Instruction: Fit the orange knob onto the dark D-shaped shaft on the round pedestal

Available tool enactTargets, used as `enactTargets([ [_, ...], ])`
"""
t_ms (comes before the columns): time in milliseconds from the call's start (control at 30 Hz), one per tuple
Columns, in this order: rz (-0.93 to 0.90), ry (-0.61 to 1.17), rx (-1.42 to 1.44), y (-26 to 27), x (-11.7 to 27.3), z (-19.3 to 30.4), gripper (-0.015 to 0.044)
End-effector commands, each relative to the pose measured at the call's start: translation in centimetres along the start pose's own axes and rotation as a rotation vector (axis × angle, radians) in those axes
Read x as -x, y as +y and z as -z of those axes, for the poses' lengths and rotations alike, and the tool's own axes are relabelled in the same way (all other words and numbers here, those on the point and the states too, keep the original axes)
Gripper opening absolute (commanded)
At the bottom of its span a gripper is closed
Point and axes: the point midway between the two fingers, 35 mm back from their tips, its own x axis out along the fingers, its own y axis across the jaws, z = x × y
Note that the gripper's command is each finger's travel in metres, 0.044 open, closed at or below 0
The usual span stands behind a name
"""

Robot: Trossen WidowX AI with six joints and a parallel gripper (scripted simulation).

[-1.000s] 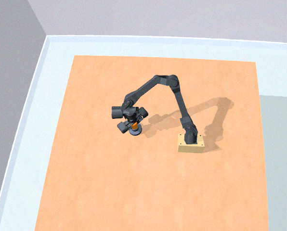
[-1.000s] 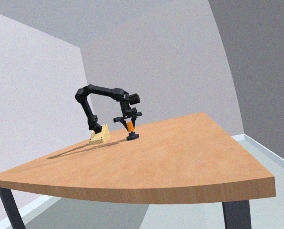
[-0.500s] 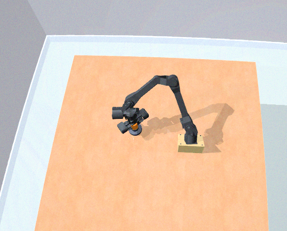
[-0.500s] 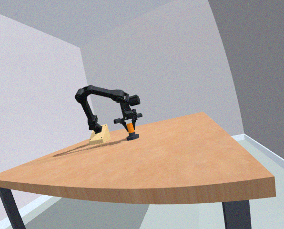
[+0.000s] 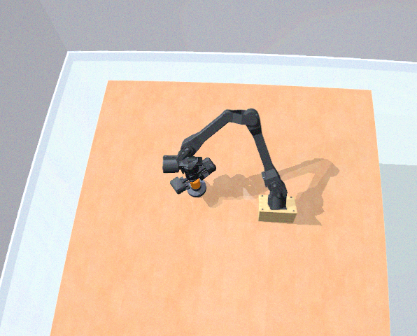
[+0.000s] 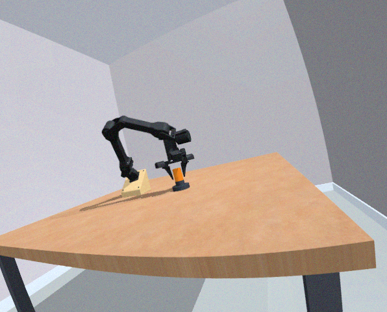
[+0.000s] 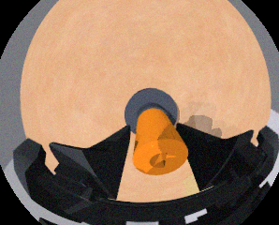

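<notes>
The orange knob (image 5: 195,185) (image 6: 177,174) (image 7: 154,123) stands upright on the round dark pedestal (image 5: 196,193) (image 6: 181,187) (image 7: 150,96). In the exterior view its lower end meets the pedestal's raised collar, and no bare shaft shows between them. The shaft and its flat side are hidden. My gripper (image 6: 178,177) (image 7: 154,127) is open around the knob, pointing down, with one finger on each side. The wrist view shows a narrow gap beside the left finger; the right finger's tip looks very near the knob.
The arm's pale wooden base block (image 5: 276,215) (image 6: 136,188) stands on the table (image 5: 215,271) (image 6: 220,221), right of the pedestal in the top view and left of it in the exterior view. The arm arches between them and casts a shadow on the table.
</notes>
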Motion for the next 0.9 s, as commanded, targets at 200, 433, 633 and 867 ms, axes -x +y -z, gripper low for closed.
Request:
enactTargets([
  [200,0.001,0.0,0.0,0.0,0.0,0.0,0.044],
  [433,-0.003,0.005,0.001,0.4,3.9,-0.1,0.044],
  [633,-0.001,0.004,0.001,0.1,9.5,0.0,0.044],
  [867,-0.002,0.004,0.001,0.5,9.5,-0.1,0.044],
])
